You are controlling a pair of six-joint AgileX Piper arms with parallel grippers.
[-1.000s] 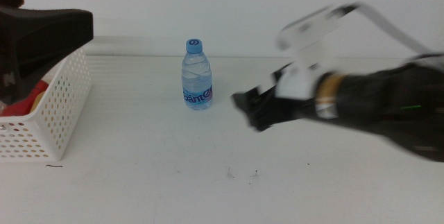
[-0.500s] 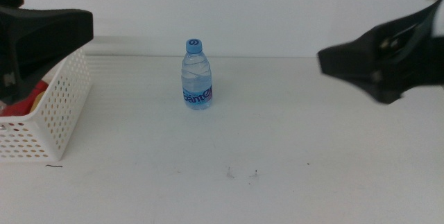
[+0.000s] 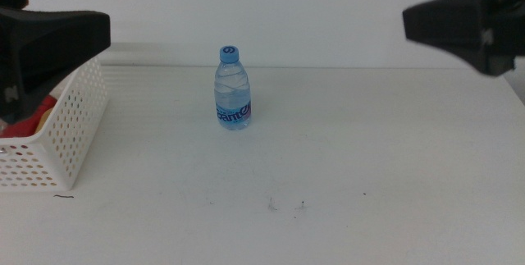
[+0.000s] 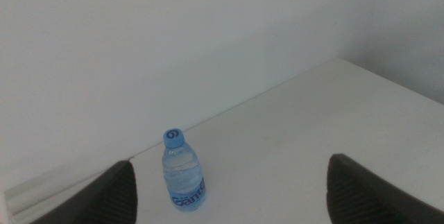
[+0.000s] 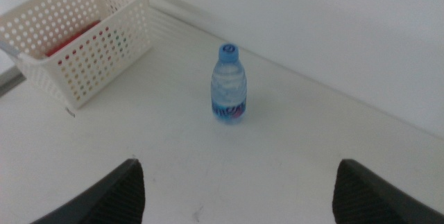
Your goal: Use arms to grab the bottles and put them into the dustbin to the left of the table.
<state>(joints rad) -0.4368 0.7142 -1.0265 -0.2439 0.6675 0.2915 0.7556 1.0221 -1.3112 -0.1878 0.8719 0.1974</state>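
A clear water bottle [image 3: 233, 90] with a blue cap stands upright mid-table, untouched; it also shows in the left wrist view as the bottle [image 4: 183, 170] and in the right wrist view as the bottle [image 5: 229, 84]. The white perforated dustbin [image 3: 70, 130] sits at the left edge, with something red [image 3: 33, 119] inside. My left gripper [image 3: 51, 42] hovers high in front of the dustbin, its jaws wide apart and empty [image 4: 232, 165]. High at the far right, well away from the bottle, my right gripper [image 3: 463, 23] is open too and holds nothing [image 5: 239, 165].
The white table [image 3: 344, 166] carries a few tiny dark specks [image 3: 272, 206] near the front. A white wall rises right behind the table's back edge. In the right wrist view the dustbin [image 5: 104, 40] stands left of the bottle.
The right arm has pulled back from the middle of the table, up and to the right, away from the bottle. The left gripper, the bottle and the dustbin have not moved.
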